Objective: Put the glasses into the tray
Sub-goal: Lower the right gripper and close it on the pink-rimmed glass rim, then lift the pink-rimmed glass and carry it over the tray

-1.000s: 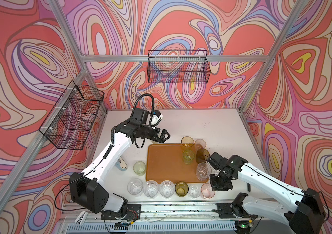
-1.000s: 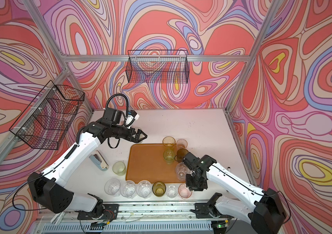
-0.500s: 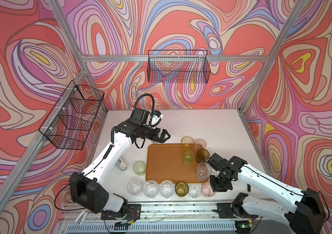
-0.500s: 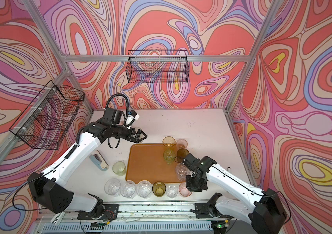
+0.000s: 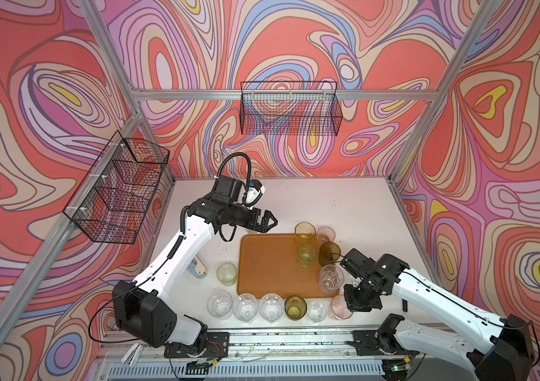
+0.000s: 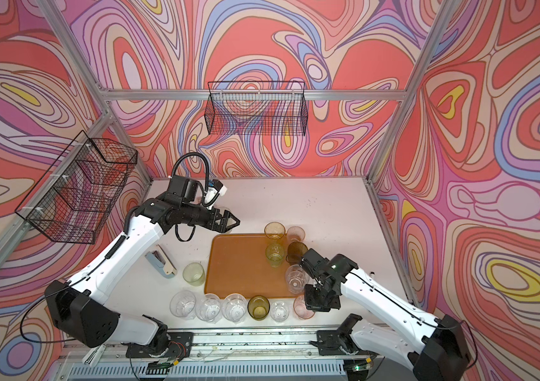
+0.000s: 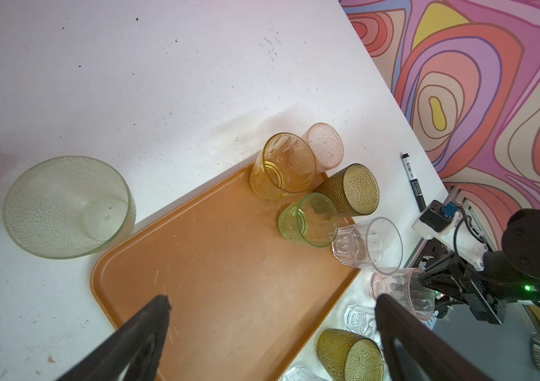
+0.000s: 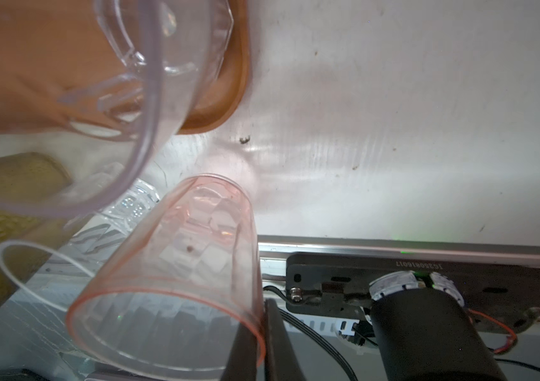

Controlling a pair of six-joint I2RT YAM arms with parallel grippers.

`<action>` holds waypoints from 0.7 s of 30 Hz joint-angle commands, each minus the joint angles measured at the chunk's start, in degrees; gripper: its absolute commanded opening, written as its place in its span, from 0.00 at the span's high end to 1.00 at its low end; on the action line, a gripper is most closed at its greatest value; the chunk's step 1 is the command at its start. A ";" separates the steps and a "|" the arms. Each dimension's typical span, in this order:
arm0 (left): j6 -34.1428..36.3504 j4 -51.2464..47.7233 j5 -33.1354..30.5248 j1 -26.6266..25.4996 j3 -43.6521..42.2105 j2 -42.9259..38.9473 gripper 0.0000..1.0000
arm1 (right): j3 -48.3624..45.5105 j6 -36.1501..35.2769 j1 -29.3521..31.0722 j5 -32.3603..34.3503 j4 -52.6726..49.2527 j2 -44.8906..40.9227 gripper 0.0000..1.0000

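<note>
The orange tray (image 5: 268, 264) (image 6: 239, 264) lies mid-table. On its right part stand an amber glass (image 5: 305, 232), a green glass (image 5: 306, 255), a brown glass (image 5: 329, 253) and a clear glass (image 5: 329, 279). A pink dimpled glass (image 5: 325, 234) stands just behind the tray. Along the tray's front edge runs a row of clear glasses (image 5: 245, 307), an olive glass (image 5: 295, 307) and a pink faceted glass (image 5: 340, 306) (image 8: 176, 257). My right gripper (image 8: 262, 333) (image 5: 354, 300) is shut on that pink glass's rim. My left gripper (image 7: 272, 300) (image 5: 270, 222) hangs open over the tray's far left corner, holding nothing.
A pale green glass (image 5: 227, 273) stands left of the tray, and a larger frosted one (image 7: 64, 207) by its far corner. A stapler (image 5: 197, 269) lies further left, a black pen (image 7: 413, 181) at the right edge. Wire baskets (image 5: 290, 110) (image 5: 120, 191) hang on the walls.
My right gripper has shut on the pink faceted glass's rim. The left arm has stayed where it was.
</note>
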 commanded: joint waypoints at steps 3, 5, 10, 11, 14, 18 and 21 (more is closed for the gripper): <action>-0.60 -0.99 1.50 -0.90 1.06 -0.41 0.00 | 6.09 0.99 0.31 1.67 -6.89 -2.24 1.00; -0.31 -0.88 0.59 -0.88 1.11 -0.37 0.00 | 8.89 1.00 0.31 2.32 -9.43 -1.31 1.00; 0.26 -2.09 -0.73 -0.92 1.62 0.20 0.00 | 14.90 2.25 0.31 4.91 -13.60 -0.55 1.00; 0.18 -2.07 -0.78 -0.88 1.60 0.21 0.00 | 16.36 2.22 0.26 5.20 -14.43 -0.16 1.00; -0.15 -2.06 -0.15 -0.88 1.78 0.06 0.00 | 20.65 1.25 0.31 6.84 -16.55 1.70 1.00; -0.51 -1.98 -0.08 -0.88 1.73 -0.23 0.00 | 26.60 -1.65 0.30 9.10 -18.49 6.08 1.00; -0.32 -2.83 -1.07 -0.88 2.22 -0.17 0.00 | 30.49 -3.88 0.30 9.68 -18.58 8.97 1.00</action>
